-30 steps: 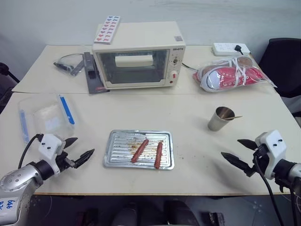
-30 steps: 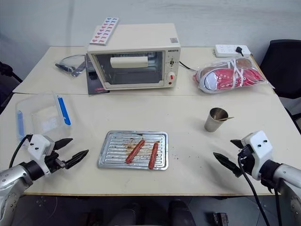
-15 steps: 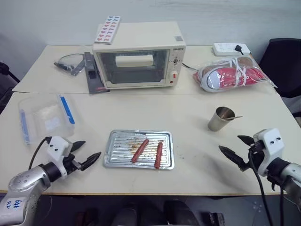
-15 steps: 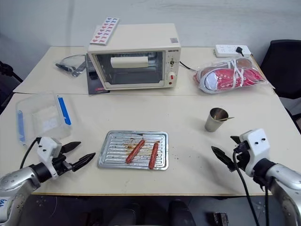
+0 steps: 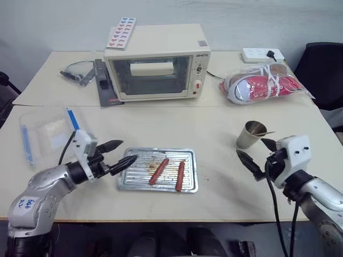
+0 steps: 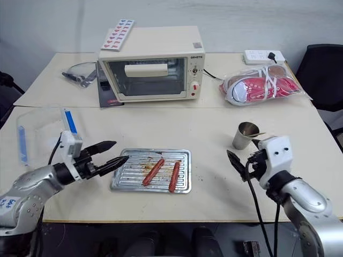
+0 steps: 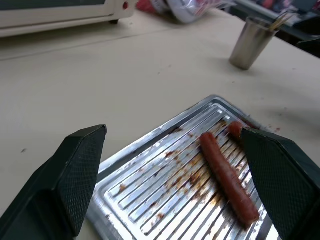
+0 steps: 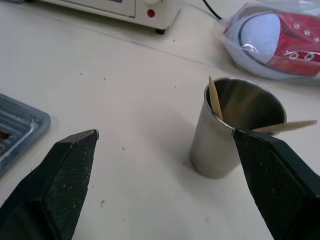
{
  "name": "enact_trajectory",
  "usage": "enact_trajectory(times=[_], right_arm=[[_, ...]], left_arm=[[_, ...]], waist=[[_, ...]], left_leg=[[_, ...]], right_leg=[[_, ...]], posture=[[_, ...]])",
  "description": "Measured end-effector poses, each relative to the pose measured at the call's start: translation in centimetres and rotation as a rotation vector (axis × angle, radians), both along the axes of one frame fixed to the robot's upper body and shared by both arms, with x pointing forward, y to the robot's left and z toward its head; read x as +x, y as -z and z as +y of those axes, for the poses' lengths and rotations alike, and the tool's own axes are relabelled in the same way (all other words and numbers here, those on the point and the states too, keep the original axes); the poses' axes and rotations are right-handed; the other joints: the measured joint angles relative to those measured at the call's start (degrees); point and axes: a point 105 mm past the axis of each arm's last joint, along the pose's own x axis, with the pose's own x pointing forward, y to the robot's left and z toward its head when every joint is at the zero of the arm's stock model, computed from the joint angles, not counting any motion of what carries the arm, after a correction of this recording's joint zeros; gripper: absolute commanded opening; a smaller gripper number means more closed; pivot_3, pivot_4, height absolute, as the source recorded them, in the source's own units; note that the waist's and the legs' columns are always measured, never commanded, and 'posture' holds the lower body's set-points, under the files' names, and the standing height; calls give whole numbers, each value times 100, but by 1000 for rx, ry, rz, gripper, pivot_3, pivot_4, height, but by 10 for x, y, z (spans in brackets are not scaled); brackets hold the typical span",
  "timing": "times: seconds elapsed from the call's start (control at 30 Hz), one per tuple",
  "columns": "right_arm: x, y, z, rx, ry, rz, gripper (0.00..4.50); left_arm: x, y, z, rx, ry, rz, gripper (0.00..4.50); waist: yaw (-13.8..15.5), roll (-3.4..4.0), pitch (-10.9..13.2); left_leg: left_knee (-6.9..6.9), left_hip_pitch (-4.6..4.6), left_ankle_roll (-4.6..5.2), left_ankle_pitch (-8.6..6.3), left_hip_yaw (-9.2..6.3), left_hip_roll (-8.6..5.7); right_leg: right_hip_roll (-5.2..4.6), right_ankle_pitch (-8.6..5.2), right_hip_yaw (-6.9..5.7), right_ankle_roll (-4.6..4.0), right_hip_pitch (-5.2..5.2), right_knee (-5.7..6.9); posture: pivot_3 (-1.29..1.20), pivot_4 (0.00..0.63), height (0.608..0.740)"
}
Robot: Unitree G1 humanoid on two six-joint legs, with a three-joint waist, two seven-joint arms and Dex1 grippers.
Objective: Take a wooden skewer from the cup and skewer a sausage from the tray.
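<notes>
Two sausages (image 5: 159, 171) on tray (image 5: 134, 179); two skewers (image 8: 214, 98) in cup (image 8: 227, 145).

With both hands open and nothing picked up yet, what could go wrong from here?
1. The right hand is close beside the light steel cup; a nudge may tip it.
2. The wooden skewers are thin and lean apart against the rim, so the fingers may miss or grab two.
3. The left hand hovers at the tray edge and may shove it, rolling the sausages.
</notes>
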Motion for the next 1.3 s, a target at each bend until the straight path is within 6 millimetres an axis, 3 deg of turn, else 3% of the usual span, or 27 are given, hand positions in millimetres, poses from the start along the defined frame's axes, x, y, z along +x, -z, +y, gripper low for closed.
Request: enact_trajectory(times=[0.23, 0.5, 0.63, 0.87, 1.07, 1.3], right_arm=[[12, -10, 9, -18, 0, -48, 4477], [30, -9, 7, 23, 30, -49, 4477], [39, -3, 4, 55, 56, -39, 3771], [51, 0, -3, 67, 105, -51, 1880], [54, -3, -2, 61, 105, -67, 1880], [55, -6, 4, 81, 85, -88, 120]], left_arm=[[-6, -8, -31, 62, 235, -30, 4496], [-1, -16, -55, 71, 337, -77, 4496], [0, -17, -62, 72, 355, -91, 4500], [4, -22, -68, 59, 359, -113, 4500], [7, -22, -67, 64, 347, -120, 4500], [8, -23, -69, 63, 343, -137, 4500]], waist=[[-40, 1, 0], [-87, 1, 0], [-124, 1, 0], [-128, 2, 1], [-129, 2, 1], [-129, 2, 1]], left_leg=[[0, -5, -3, 2, -1, 0], [1, -9, -2, 3, 0, -1], [1, -9, -3, 3, -1, 0], [2, -9, -4, 3, 1, 0], [2, -9, -4, 4, 1, -1], [2, -9, -4, 4, 1, -1]], right_leg=[[3, 0, 0, 0, -7, 1], [3, 0, 1, 0, -9, 3], [3, 0, 0, 0, -11, 6], [4, 0, 2, 0, -14, 9], [4, 0, 2, 0, -14, 8], [4, 0, 2, 0, -14, 9]], posture=[[0, 150, 740], [0, 150, 740], [0, 150, 740], [0, 150, 740], [0, 150, 740], [0, 150, 740]])
